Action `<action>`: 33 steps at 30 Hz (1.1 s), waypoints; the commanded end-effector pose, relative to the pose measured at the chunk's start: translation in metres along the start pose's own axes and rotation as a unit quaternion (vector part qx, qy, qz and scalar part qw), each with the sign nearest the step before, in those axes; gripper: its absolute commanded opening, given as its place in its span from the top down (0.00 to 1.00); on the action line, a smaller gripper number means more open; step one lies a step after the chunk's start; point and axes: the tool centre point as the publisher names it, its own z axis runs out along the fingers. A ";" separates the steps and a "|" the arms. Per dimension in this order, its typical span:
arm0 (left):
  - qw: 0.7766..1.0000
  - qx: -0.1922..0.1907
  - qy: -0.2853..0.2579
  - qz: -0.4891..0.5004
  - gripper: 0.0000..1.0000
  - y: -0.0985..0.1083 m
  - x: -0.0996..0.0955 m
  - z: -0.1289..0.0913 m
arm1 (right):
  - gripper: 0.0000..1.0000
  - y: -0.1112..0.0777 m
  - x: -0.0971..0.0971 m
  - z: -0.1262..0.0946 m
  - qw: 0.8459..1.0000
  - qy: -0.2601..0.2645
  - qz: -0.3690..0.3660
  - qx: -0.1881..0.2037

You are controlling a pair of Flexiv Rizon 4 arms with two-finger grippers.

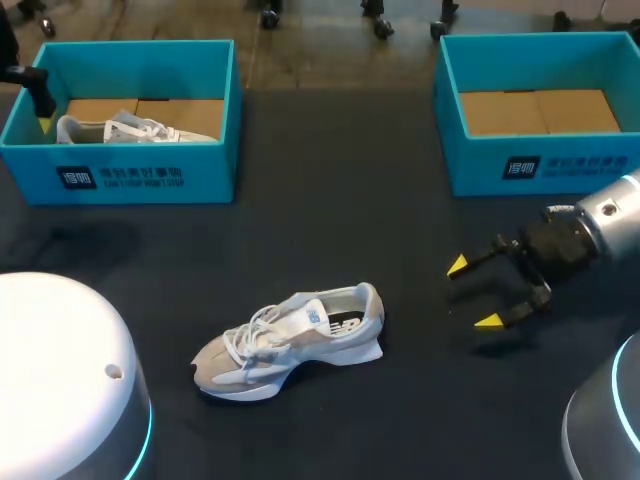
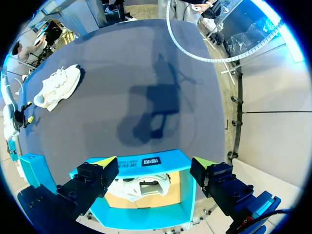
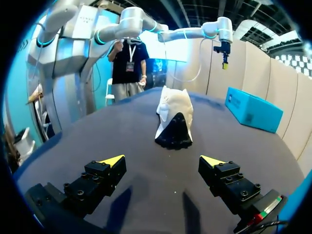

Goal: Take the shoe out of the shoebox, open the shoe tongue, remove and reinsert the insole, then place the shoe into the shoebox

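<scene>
- Two teal shoeboxes stood at the far edge of the dark table [image 1: 330, 230]: the left shoebox [image 1: 150, 178] toward the robot's left and the right shoebox [image 1: 540, 165] toward its right, well apart.
- One pale loose shoe [image 1: 290, 340] stood upright on its sole near the middle of the table, outside both boxes, with its toe toward the robot's left and its heel toward the right.
- Its laces lay bunched over the front, and its opening showed a dark inside, probably the insole, though the head view was too coarse to be sure.
- Inside the left shoebox lay a second shoe [image 1: 120, 130], white, resting on the cardboard floor along the near wall.
- The right shoebox showed only its brown cardboard floor [image 1: 540, 110].
- The left gripper [image 2: 153, 163] hung above the left shoebox with its fingers spread wide and nothing between them. In the left wrist view the second shoe [image 2: 141, 187] lay below the gap, untouched.
- The same view showed the loose shoe [image 2: 58, 87] far ahead across the table.
- The right gripper [image 1: 473, 293] hovered low over the table, to the right of the loose shoe and apart from it, in front of the right shoebox. Its yellow-tipped fingers were splayed and held nothing.
- From the right wrist view [image 3: 162, 161] the loose shoe [image 3: 174, 117] stood straight ahead of the released fingers, its heel turned toward them, with the left shoebox [image 3: 253, 109] beyond and to one side.
</scene>
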 end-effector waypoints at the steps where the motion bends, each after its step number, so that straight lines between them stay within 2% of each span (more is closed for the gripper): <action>1: 1.000 -0.002 0.001 0.000 0.00 -0.001 0.000 0.000 | 0.00 -0.009 0.000 0.022 0.998 -0.056 0.027 0.000; 4: 1.000 -0.002 0.001 0.000 0.00 -0.001 0.000 0.000 | 0.00 -0.005 0.000 0.034 0.997 -0.074 0.027 -0.007; 8: 1.000 -0.002 0.001 0.000 0.00 -0.001 0.000 0.000 | 0.00 0.008 0.005 0.049 0.991 -0.111 0.072 0.017; 9: 1.000 -0.002 0.001 0.000 0.00 -0.001 0.000 0.000 | 0.00 0.011 0.011 0.046 0.990 -0.121 0.070 0.013; 19: 1.000 -0.002 0.001 0.000 0.00 -0.001 0.000 0.000 | 0.00 0.011 0.011 0.046 0.990 -0.121 0.070 0.013; 24: 1.000 -0.002 0.001 0.000 0.00 -0.001 0.000 0.000 | 0.00 0.014 -0.006 0.068 0.993 -0.097 0.074 -0.001; 25: 1.000 -0.002 0.001 0.000 0.00 -0.001 0.000 0.000 | 0.00 0.012 -0.011 0.073 0.993 -0.092 0.074 -0.017; 28: 1.000 -0.002 0.001 0.000 0.00 -0.001 0.000 0.000 | 0.00 0.012 -0.019 0.085 0.993 -0.083 0.074 -0.035; 33: 1.000 -0.002 0.001 0.000 0.00 -0.001 0.000 0.000 | 0.00 0.013 -0.018 0.087 0.992 -0.096 0.072 -0.042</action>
